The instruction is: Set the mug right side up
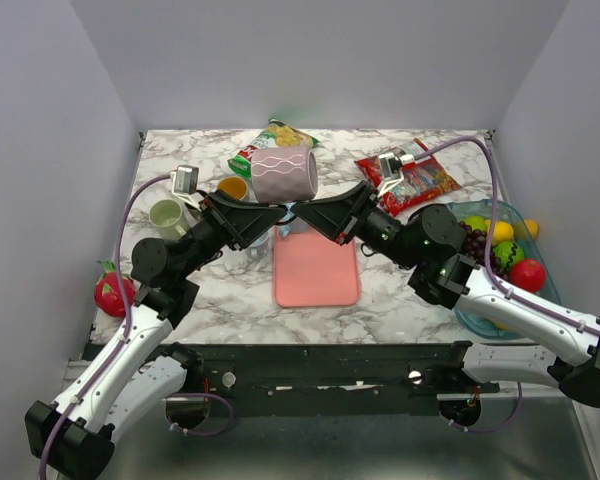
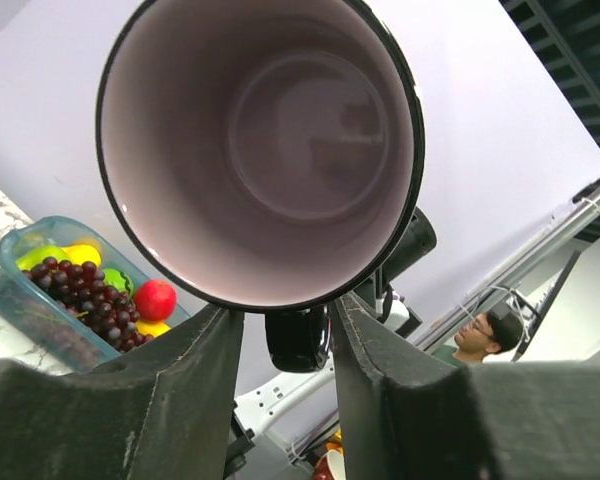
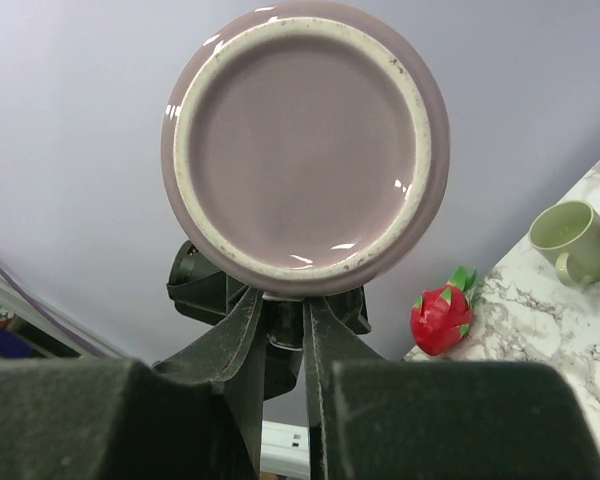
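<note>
The mauve mug [image 1: 283, 175] with a wavy line pattern is held in the air on its side, above the far end of the pink mat [image 1: 317, 272]. Its mouth faces left and its base faces right. The left wrist view looks into its open mouth [image 2: 260, 130]; the right wrist view shows its flat base [image 3: 305, 140]. Its dark handle [image 2: 298, 345] hangs underneath. My right gripper [image 3: 285, 312] is shut on the handle from the right. My left gripper [image 2: 285, 330] is open, its fingers either side of the handle with a gap showing.
A pale green mug [image 1: 167, 216] and an orange cup [image 1: 232, 187] stand at the left. A toy dragon fruit [image 1: 113, 292] lies at the left edge. A green snack bag [image 1: 280, 135] and a red one [image 1: 425, 180] lie at the back. A blue fruit tub [image 1: 480, 322] sits at the right.
</note>
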You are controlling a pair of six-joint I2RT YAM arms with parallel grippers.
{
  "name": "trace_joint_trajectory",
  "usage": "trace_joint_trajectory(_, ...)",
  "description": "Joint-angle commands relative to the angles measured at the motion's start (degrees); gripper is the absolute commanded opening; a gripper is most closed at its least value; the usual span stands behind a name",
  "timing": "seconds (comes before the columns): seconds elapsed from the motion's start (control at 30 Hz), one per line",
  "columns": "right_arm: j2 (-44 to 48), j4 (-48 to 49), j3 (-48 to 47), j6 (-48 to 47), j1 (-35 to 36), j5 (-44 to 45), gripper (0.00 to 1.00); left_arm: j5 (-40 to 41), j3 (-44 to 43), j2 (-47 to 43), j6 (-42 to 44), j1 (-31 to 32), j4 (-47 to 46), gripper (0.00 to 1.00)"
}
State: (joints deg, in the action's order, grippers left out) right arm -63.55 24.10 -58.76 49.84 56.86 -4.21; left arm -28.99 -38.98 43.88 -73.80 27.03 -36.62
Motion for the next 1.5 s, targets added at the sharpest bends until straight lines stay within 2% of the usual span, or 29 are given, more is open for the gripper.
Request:
trace_joint_trajectory(0.0,-0.3,4.8,2.1,-0.9,0.2,-5.0,0.01,3.8,-1.2,-0.2,0.5,0.3,0.3,0.43)
trace_joint_trajectory(0.13,0.3,5.0,4.7,-1.6,0.2,-5.3,0.01,5.4,-1.0,-0.6,1.1,0.3,2.0,0.34)
trace_joint_trajectory(0.2,0.7,4.9,5.3,-2.4,0.2,-5.6,0.01,6.1,-1.0,-0.7,1.5,0.3,2.7,0.25)
trace_joint_trajectory(0.23,0.8,4.6,5.5,-2.5,0.3,-5.6,0.01,6.1,-1.0,-0.7,1.7,0.3,2.8,0.2)
trace_joint_trajectory(0.27,0.9,3.5,5.7,-2.6,0.2,-5.5,0.01,6.2,-0.9,-0.8,2.0,0.3,3.1,0.04)
trace_joint_trajectory(0.3,1.1,2.5,5.6,-3.2,0.1,-5.4,0.01,6.3,-0.8,-0.7,2.2,0.3,3.1,0.0)
trace_joint_trajectory(0.37,1.2,-0.8,5.0,-3.4,0.1,-4.7,0.01,6.9,-0.5,-0.9,3.2,0.3,4.2,0.0)
trace_joint_trajectory(0.4,1.3,-2.1,4.6,-4.5,0.2,-4.1,0.04,7.3,-0.6,-1.2,4.0,0.3,5.0,0.0)
trace_joint_trajectory(0.43,1.3,-4.0,4.1,-4.8,0.2,-3.2,0.3,8.0,-0.6,-1.3,5.1,0.3,6.3,0.0)
trace_joint_trajectory(0.53,2.0,-12.0,2.8,-6.5,0.1,1.1,0.7,10.2,-4.2,-2.6,14.6,0.3,18.6,0.0)
trace_joint_trajectory(0.57,2.5,-14.4,3.0,-6.9,0.2,2.9,0.77,13.9,-7.7,-2.8,22.4,0.4,28.3,0.0)
trace_joint_trajectory(0.63,4.4,-16.3,4.4,-7.9,0.2,3.9,0.88,18.2,-11.0,-3.4,28.9,0.2,36.5,0.0)
trace_joint_trajectory(0.67,5.0,-18.2,5.1,-8.1,0.2,6.5,0.9,23.8,-14.1,-3.5,31.7,0.3,44.5,0.0)
trace_joint_trajectory(0.73,6.4,-19.8,7.2,-8.5,0.1,8.3,0.97,28.4,-16.6,-3.1,38.4,0.3,50.7,0.0)
trace_joint_trajectory(0.77,7.7,-21.5,7.8,-8.4,0.2,10.3,0.99,32.2,-18.5,-2.7,39.7,0.2,55.8,0.0)
trace_joint_trajectory(0.9,10.4,-27.3,9.5,-8.5,0.2,15.2,1.0,47.8,-21.2,-0.1,42.9,0.2,66.6,0.0)
trace_joint_trajectory(1.03,11.5,-34.2,8.8,-8.2,0.2,20.8,1.0,57.3,-21.8,4.1,40.6,0.2,76.1,0.0)
trace_joint_trajectory(1.17,12.2,-39.5,7.9,-8.5,-0.4,25.2,1.0,61.9,-18.4,6.2,36.5,0.3,80.3,0.0)
trace_joint_trajectory(1.3,12.7,-40.7,7.6,-9.4,-0.9,25.6,1.0,68.1,-15.9,7.6,32.9,0.3,82.8,0.0)
trace_joint_trajectory(1.47,13.0,-41.5,8.2,-9.2,-1.1,25.1,1.0,69.7,-13.2,9.0,31.4,0.2,82.9,0.0)
